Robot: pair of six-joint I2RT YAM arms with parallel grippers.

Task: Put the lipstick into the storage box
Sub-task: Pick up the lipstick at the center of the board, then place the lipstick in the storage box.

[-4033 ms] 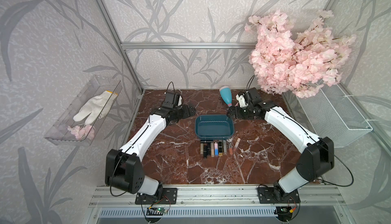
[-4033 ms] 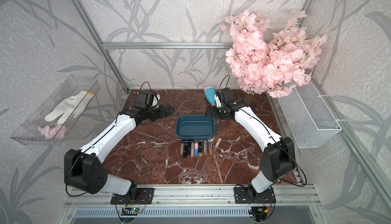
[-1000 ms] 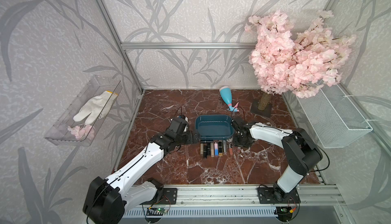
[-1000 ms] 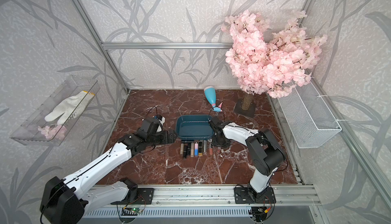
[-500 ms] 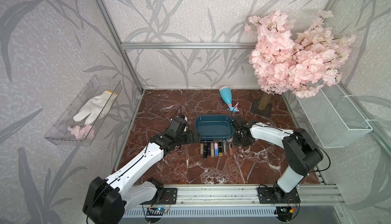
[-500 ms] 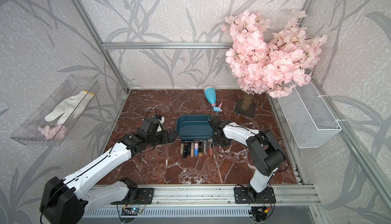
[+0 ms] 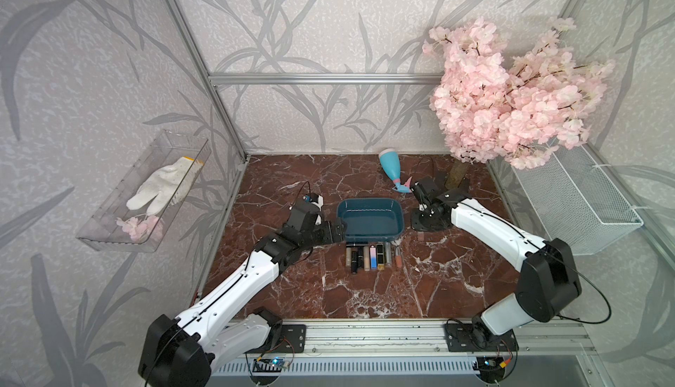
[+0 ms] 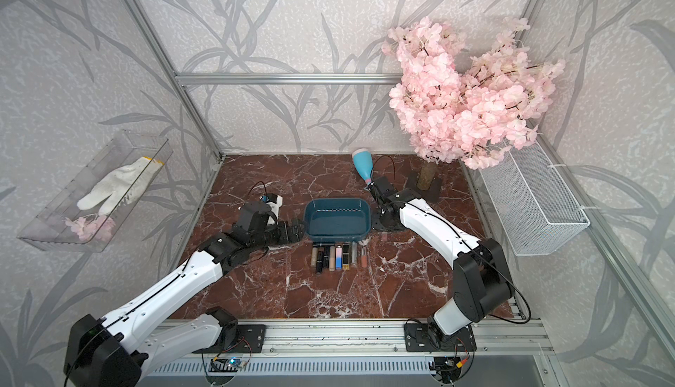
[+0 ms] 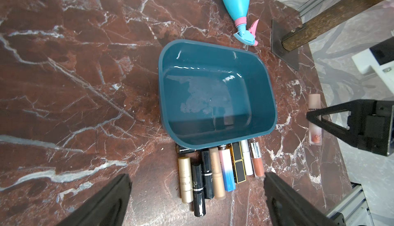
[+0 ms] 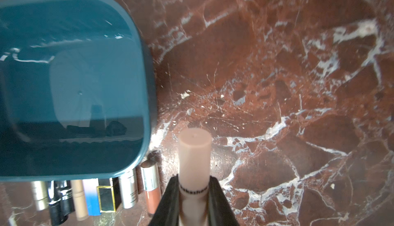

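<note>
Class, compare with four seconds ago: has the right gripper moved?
Yes. The right gripper has come forward, away from the spray bottle, to the storage box's right side, and is shut on the pale pink lipstick.

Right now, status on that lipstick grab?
Right gripper shut on the lipstick, beside the storage box. Left gripper open, opposite side. Box empty. Other lipsticks line its near wall, not blocking.

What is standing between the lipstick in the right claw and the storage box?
Nothing visible. The right claw is shut on the pink lipstick beside the storage box, which is empty; only its low wall lies between. The other lipsticks lie along another side.
</note>
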